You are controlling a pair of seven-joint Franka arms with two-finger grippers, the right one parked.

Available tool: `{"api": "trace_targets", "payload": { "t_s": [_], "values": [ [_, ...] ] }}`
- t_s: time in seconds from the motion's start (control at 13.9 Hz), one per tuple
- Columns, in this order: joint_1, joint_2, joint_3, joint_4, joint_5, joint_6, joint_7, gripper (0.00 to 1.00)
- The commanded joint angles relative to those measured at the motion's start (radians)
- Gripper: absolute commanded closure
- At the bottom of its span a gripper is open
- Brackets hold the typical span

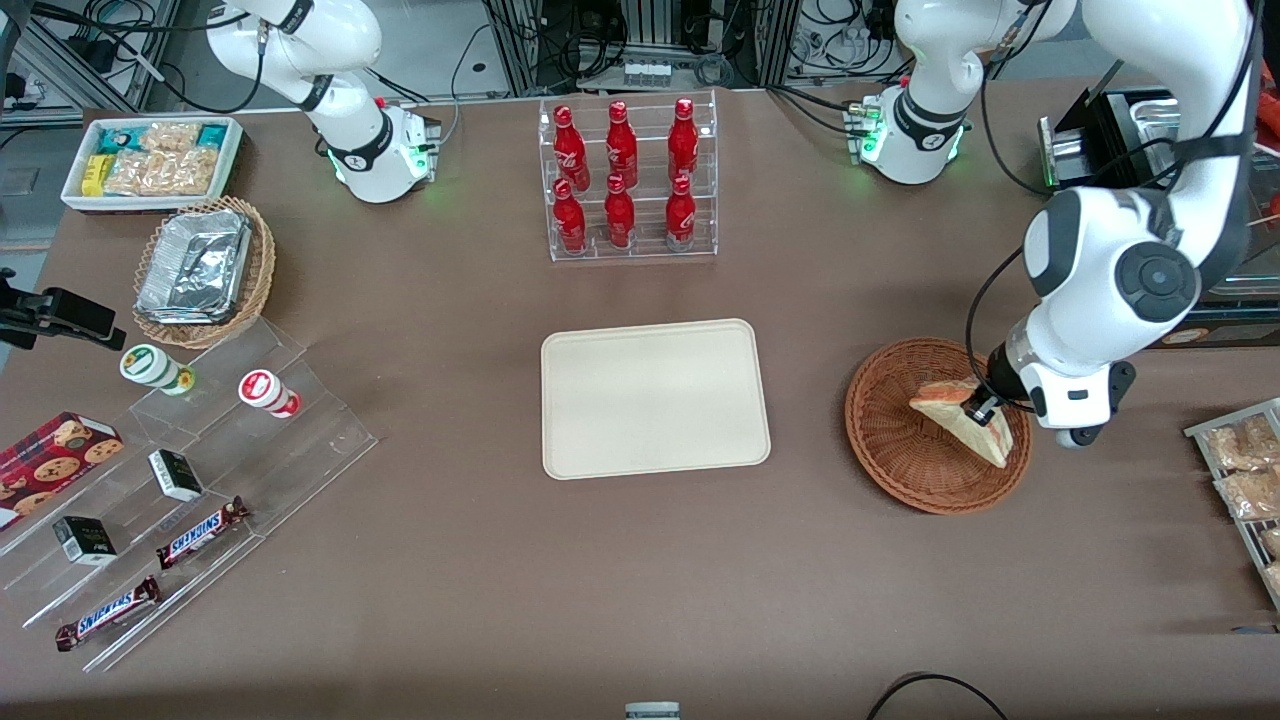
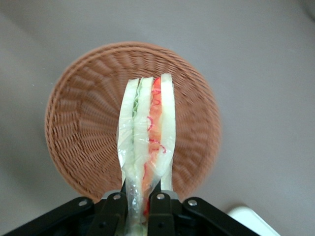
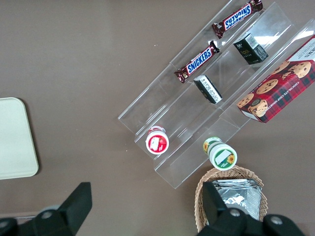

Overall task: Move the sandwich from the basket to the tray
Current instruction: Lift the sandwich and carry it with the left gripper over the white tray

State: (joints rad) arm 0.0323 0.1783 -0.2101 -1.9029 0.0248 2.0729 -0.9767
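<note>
My left gripper [image 1: 983,408] is shut on the sandwich [image 1: 965,418], a clear-wrapped triangular wedge of white bread. It holds the wedge above the round reddish-brown wicker basket [image 1: 890,440]. In the left wrist view the sandwich [image 2: 147,132] stands on edge between the black fingers [image 2: 162,211], its red and green filling showing, with the basket [image 2: 83,123] below it. The cream tray [image 1: 655,398] lies flat mid-table, toward the parked arm from the basket, with nothing on it.
A clear rack of red bottles [image 1: 628,180] stands farther from the front camera than the tray. Snack packs on a rack [image 1: 1245,470] lie at the working arm's end. A foil-tray basket [image 1: 203,270], a clear stepped display with candy bars [image 1: 200,530] and a white snack bin [image 1: 155,160] sit toward the parked arm's end.
</note>
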Motion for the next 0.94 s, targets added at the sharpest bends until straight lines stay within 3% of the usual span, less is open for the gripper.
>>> {"api": "trace_targets", "payload": {
  "t_s": [0.0, 0.29, 0.43, 0.86],
  "values": [
    [-0.037, 0.093, -0.08, 0.134, 0.009, -0.054, 0.003, 1.0],
    [-0.208, 0.144, -0.08, 0.16, 0.02, -0.056, 0.001, 1.0],
    [-0.288, 0.182, -0.081, 0.18, 0.076, -0.048, -0.01, 1.0],
    [-0.498, 0.364, -0.078, 0.295, 0.086, -0.03, -0.053, 1.0]
  ]
}}
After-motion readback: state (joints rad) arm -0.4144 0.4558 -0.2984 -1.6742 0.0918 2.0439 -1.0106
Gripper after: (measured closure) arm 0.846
